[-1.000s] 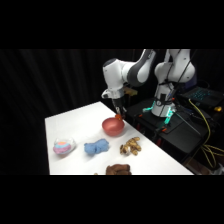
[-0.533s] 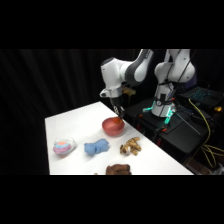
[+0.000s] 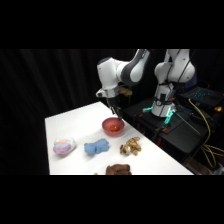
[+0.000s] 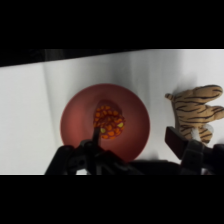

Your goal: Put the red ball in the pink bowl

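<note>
The pink bowl [image 3: 106, 123] stands on the white table near its far right edge, and in the wrist view its rim [image 4: 75, 117] fills the middle. The red ball [image 3: 115, 128] lies inside it; from the wrist it looks orange-red and bumpy [image 4: 109, 121]. My gripper [image 3: 115, 111] hangs just above the bowl, apart from the ball. In the wrist view the gripper [image 4: 134, 136] is open, its fingers standing wide apart, the left one over the bowl and the right one past its right edge, with nothing held.
A pastel pink-blue lump [image 3: 64, 146], a blue soft toy [image 3: 96, 147], a tiger-striped toy [image 3: 131, 145] [image 4: 197, 112] and a brown toy [image 3: 118, 170] lie in front of the bowl. Black equipment with cables [image 3: 200, 120] stands right of the table.
My gripper has lifted a little from the bowl. The red ball has gone from my gripper into the bowl.
</note>
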You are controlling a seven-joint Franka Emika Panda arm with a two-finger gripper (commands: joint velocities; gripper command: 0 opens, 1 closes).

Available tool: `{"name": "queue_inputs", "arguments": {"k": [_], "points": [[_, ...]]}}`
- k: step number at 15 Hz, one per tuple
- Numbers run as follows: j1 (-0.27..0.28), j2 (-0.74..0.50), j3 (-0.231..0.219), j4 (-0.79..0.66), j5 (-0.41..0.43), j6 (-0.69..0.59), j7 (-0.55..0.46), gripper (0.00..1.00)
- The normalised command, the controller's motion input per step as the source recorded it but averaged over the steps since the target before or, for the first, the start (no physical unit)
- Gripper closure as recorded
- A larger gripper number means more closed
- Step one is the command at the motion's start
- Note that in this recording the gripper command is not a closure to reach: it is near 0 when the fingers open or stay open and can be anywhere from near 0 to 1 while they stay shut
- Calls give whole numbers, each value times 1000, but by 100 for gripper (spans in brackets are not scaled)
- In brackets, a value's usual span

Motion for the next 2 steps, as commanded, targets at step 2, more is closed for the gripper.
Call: {"name": "queue_inputs", "arguments": {"k": [2], "points": [[54,-160,30,128,147,49,-4,0]]}}
